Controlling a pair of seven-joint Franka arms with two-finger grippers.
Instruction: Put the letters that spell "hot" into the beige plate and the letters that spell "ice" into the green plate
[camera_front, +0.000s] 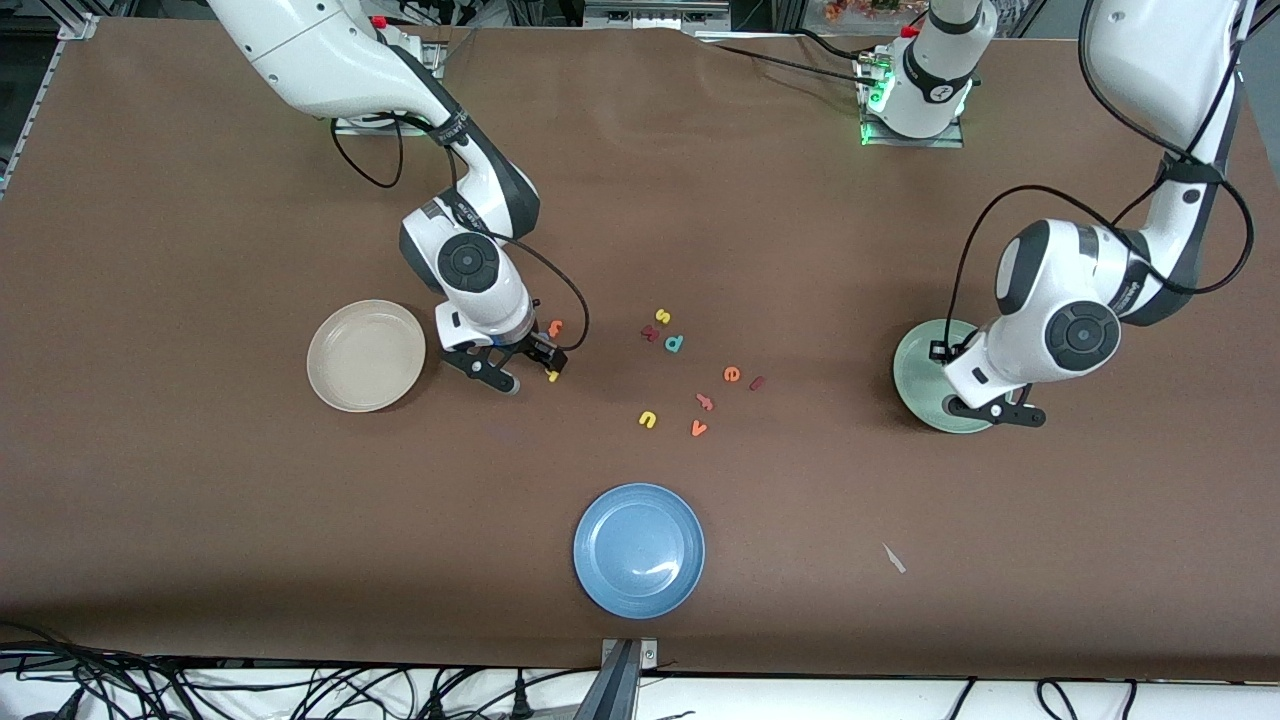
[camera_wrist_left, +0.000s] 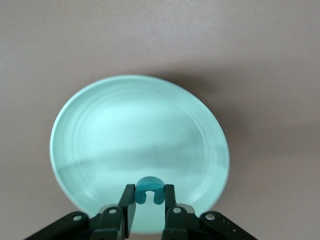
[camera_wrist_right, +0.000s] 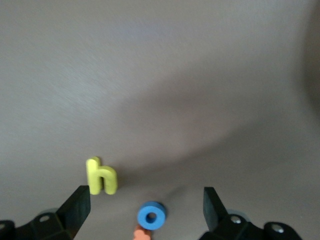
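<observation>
My left gripper (camera_wrist_left: 150, 196) is shut on the teal c (camera_wrist_left: 150, 189) and holds it above the green plate (camera_wrist_left: 100, 135), which lies at the left arm's end of the table (camera_front: 915, 372). My right gripper (camera_wrist_right: 145, 200) hangs open low over the table beside the beige plate (camera_front: 365, 355). The blue o (camera_wrist_right: 152, 216) lies on the table between its fingers. The yellow h (camera_wrist_right: 101, 176) lies close by one finger, and the orange t (camera_front: 556, 327) sits just past it. The orange e (camera_front: 732, 374) and dark red i (camera_front: 757, 382) lie mid-table.
A loose cluster lies mid-table: a yellow s (camera_front: 662, 316), a teal letter (camera_front: 674, 344), a yellow u (camera_front: 648, 419), an orange v (camera_front: 698, 429) and two reddish pieces. A blue plate (camera_front: 639, 549) sits nearer the front camera.
</observation>
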